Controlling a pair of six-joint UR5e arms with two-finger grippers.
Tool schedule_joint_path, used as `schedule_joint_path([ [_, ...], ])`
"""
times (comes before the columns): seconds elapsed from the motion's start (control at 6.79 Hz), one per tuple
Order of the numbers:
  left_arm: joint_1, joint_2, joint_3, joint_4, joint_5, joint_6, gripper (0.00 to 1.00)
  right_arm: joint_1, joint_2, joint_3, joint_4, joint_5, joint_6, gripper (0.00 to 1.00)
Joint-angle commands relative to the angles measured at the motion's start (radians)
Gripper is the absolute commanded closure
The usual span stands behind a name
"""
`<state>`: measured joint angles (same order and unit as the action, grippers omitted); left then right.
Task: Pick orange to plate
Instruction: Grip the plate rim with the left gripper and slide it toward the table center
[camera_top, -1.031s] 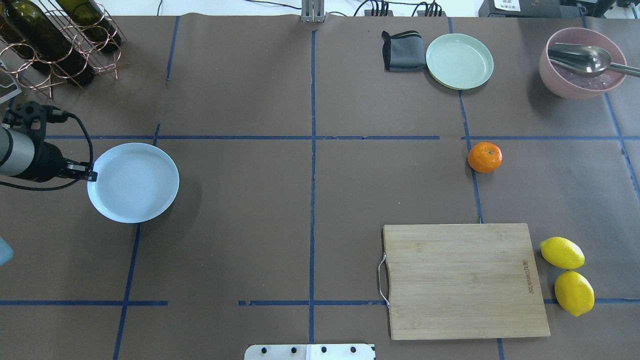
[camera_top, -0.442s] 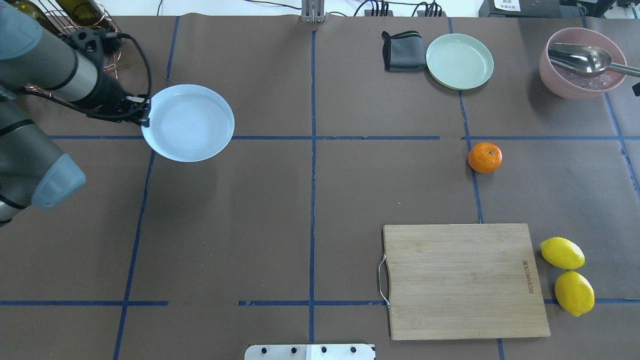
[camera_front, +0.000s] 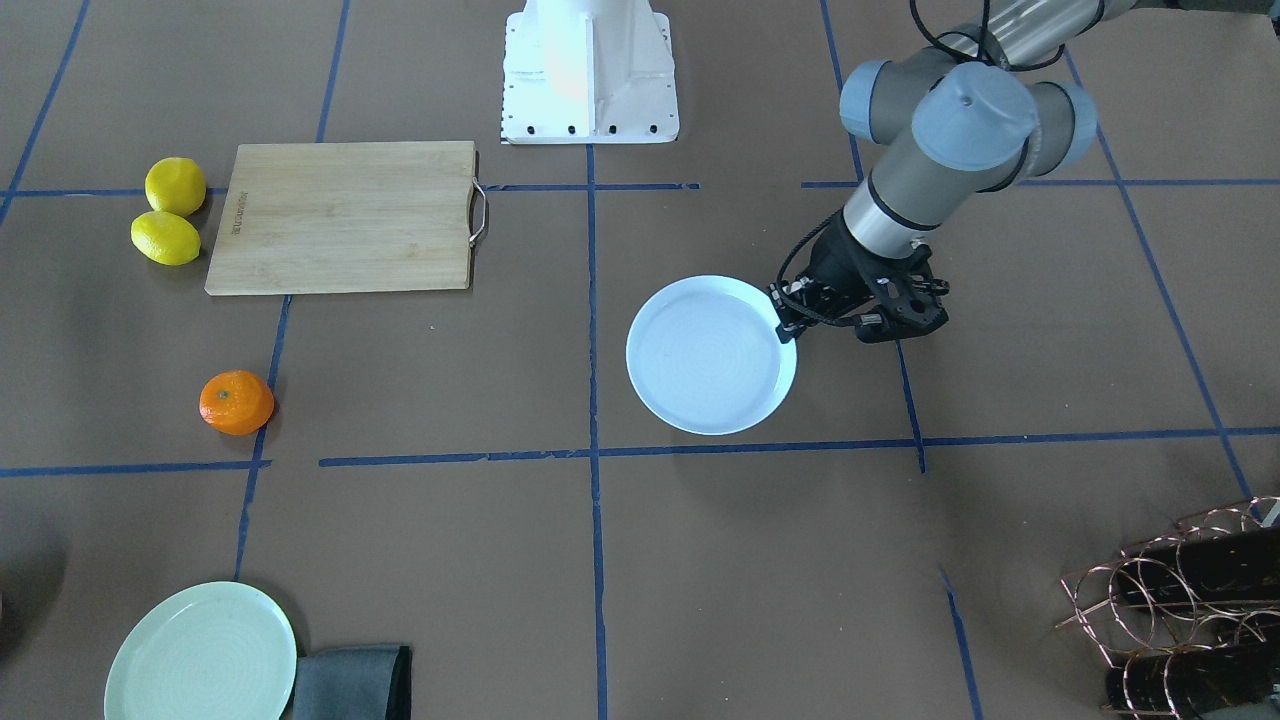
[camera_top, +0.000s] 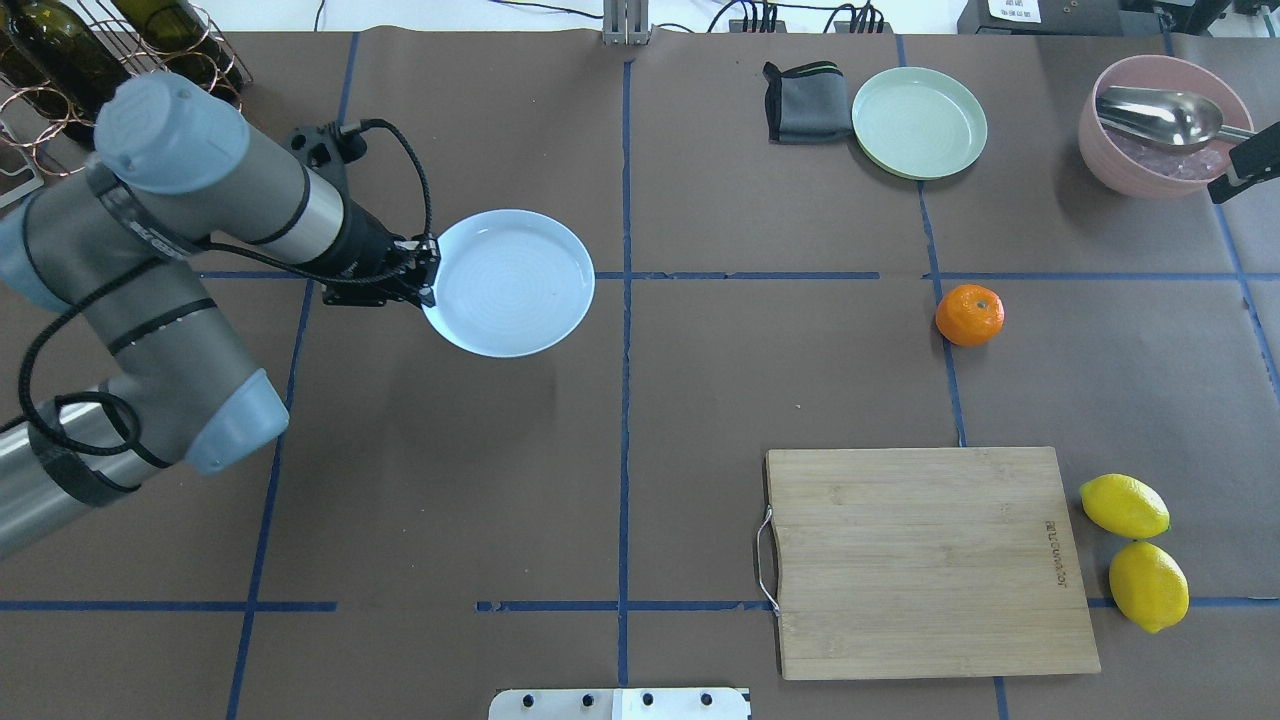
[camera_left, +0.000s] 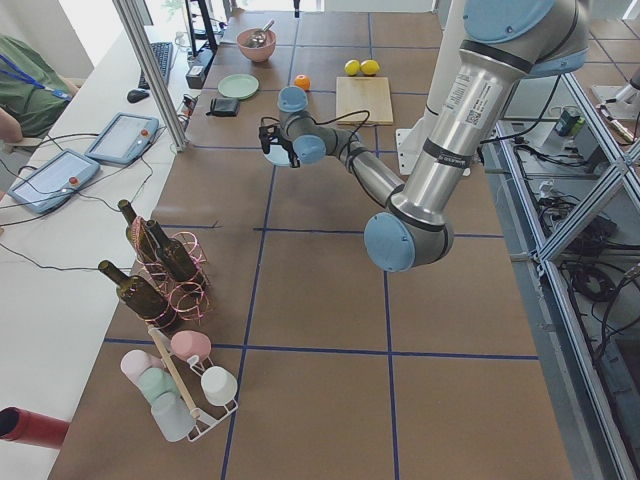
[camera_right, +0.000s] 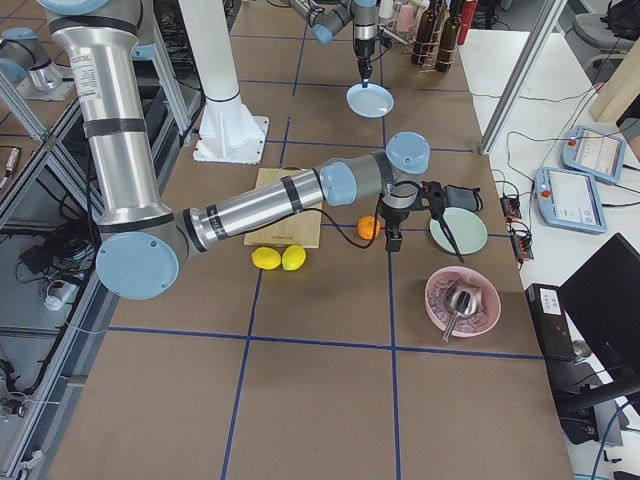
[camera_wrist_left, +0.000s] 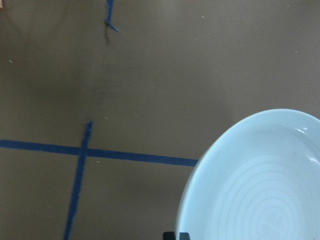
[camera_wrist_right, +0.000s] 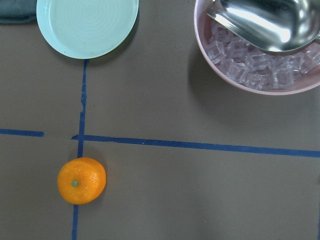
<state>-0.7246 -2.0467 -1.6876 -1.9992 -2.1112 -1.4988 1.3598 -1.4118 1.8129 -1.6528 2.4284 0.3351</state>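
pale blue on the brown paper, the plate is held by the left gripper in the front-facing view. the jaws are pinched on the rim at the arm's side. the plate is held well above the table, near the centre line. the orange rests on a blue tape line well apart from it, below the cutting board and two lemons.

overhead, the plate is empty and left of centre, and the orange lies far across on the right half. a dark sliver of the right gripper pokes in beside the pink bowl. i cannot tell whether its jaws are apart or together.

from the left end, the near arm reaches out with the plate at its tip.

from the right end, the near arm's gripper hangs close by the orange.

left wrist view: the plate's ringed inside fills the lower right, with nothing on it.

right wrist view: the orange sits lower left, untouched, with the green plate and the bowl of ice beyond. no fingers show.

by my reading the task is early. the plate is in hand, but grasping the orange, carrying it and setting it on the plate are all left.
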Motion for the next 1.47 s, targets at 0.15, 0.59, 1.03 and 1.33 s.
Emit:
schedule_joint_path([
  [0.15,0.194,-0.085,0.104,-0.13,0.178,-0.257,1.0,-0.07,-0.001,0.034,0.094,-0.005,0.174,0.0],
  [0.59,0.208,-0.075,0.124,-0.138,0.191,-0.241,0.01,-0.116,-0.003,0.034,0.133,-0.02,0.242,0.0],
  [1.03,0.128,-0.073,0.077,-0.119,0.165,-0.184,0.0,-0.215,0.022,0.025,0.134,-0.115,0.272,0.0],
  [1.33,0.051,-0.038,-0.008,0.062,0.105,0.017,0.0,-0.287,0.031,-0.06,0.291,-0.164,0.315,0.0],
])
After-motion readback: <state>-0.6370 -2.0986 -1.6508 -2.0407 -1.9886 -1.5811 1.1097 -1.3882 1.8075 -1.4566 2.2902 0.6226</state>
